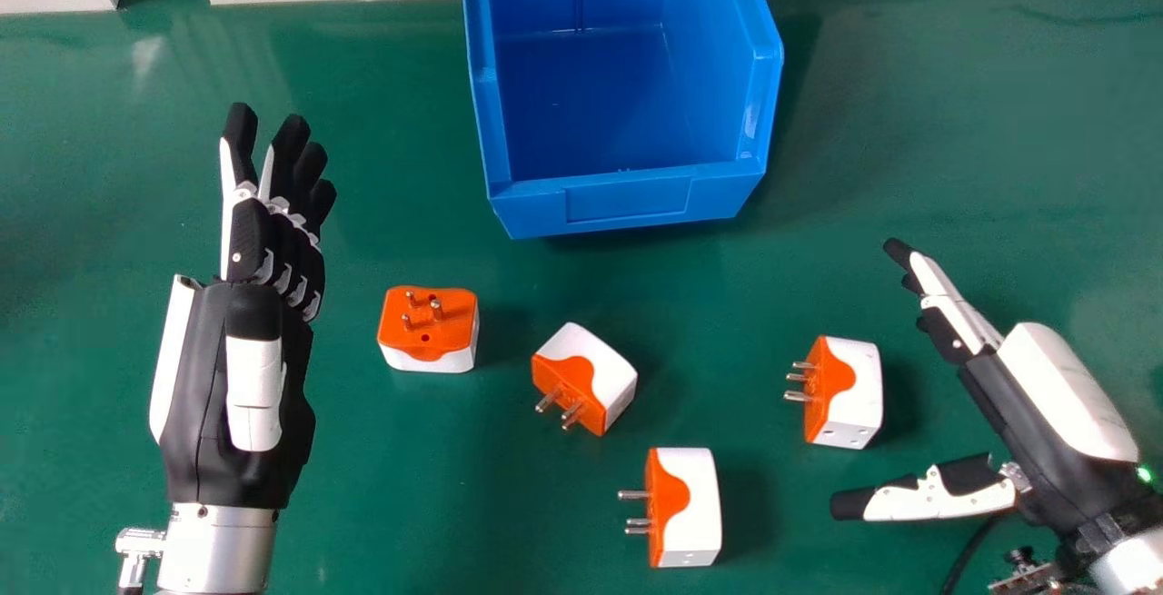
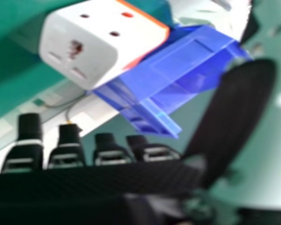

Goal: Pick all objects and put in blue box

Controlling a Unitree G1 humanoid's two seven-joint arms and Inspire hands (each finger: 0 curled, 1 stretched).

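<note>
The left hand [image 1: 273, 245] is open, with its fingers straight, over the left side of the green bench [image 1: 382, 486]. Beside it, the first plug adapter [image 1: 427, 327] lies prongs up. The second adapter [image 1: 581, 377] sits angled, near the blue box [image 1: 629, 200], which stands at the far side. The third adapter [image 1: 692, 504] is nearest the robot, prongs left. The fourth adapter [image 1: 849, 391], prongs left, lies just beside the right hand [image 1: 1045, 377], which is open, thumb spread from straight fingers
</note>
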